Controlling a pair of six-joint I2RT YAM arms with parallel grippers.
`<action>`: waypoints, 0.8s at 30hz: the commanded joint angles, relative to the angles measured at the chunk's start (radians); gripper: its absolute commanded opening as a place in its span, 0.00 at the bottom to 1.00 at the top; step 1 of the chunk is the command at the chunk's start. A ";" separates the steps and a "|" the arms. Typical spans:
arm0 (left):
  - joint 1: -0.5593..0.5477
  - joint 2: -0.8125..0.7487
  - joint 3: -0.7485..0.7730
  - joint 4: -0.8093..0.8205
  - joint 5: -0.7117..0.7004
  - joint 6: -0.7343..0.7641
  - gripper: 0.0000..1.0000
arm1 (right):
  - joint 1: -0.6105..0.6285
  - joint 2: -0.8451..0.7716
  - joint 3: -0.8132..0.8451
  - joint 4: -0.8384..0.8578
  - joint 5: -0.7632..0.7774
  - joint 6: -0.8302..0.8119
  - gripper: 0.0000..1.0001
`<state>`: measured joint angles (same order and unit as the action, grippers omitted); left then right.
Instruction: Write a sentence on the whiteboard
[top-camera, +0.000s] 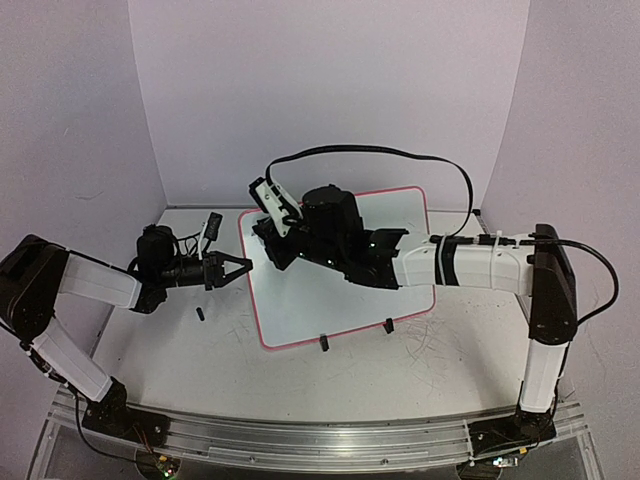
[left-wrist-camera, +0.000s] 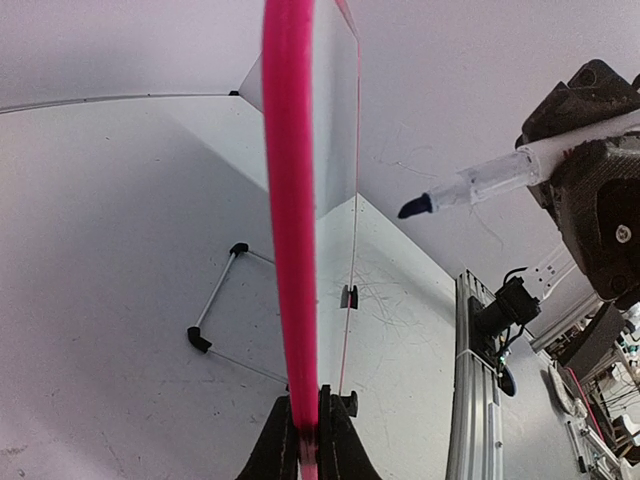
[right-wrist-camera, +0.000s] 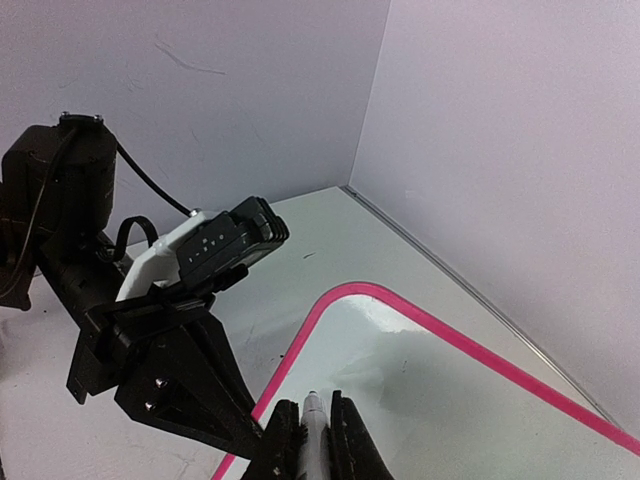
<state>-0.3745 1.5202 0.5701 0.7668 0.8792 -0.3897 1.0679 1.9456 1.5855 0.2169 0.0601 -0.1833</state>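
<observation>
**Board steadied, marker poised**

The left fingers (left-wrist-camera: 272, 455) were clamped on the pink rim of the whiteboard (top-camera: 330, 300), whose blank face ran ahead of the right fingers (right-wrist-camera: 285, 440). Those gripped a marker (left-wrist-camera: 480, 183), tip seemingly just off the surface. The next move likely called for lowering it to touch and starting the first stroke.

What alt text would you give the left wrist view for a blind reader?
The left gripper clamps the whiteboard by its pink rim, seen edge-on up the middle. At right, the right gripper holds an uncapped marker, its dark tip not touching the board.
</observation>
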 joint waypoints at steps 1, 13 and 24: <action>-0.006 0.016 0.045 0.021 0.011 0.033 0.04 | 0.004 0.019 0.053 0.029 0.017 -0.008 0.00; -0.008 0.018 0.045 0.021 0.007 0.048 0.00 | 0.004 0.036 0.067 0.027 0.042 -0.010 0.00; -0.008 0.015 0.045 0.019 0.009 0.051 0.00 | 0.003 0.046 0.072 0.027 0.069 -0.004 0.00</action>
<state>-0.3740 1.5261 0.5758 0.7669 0.8879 -0.3935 1.0676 1.9710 1.6103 0.2172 0.1082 -0.1867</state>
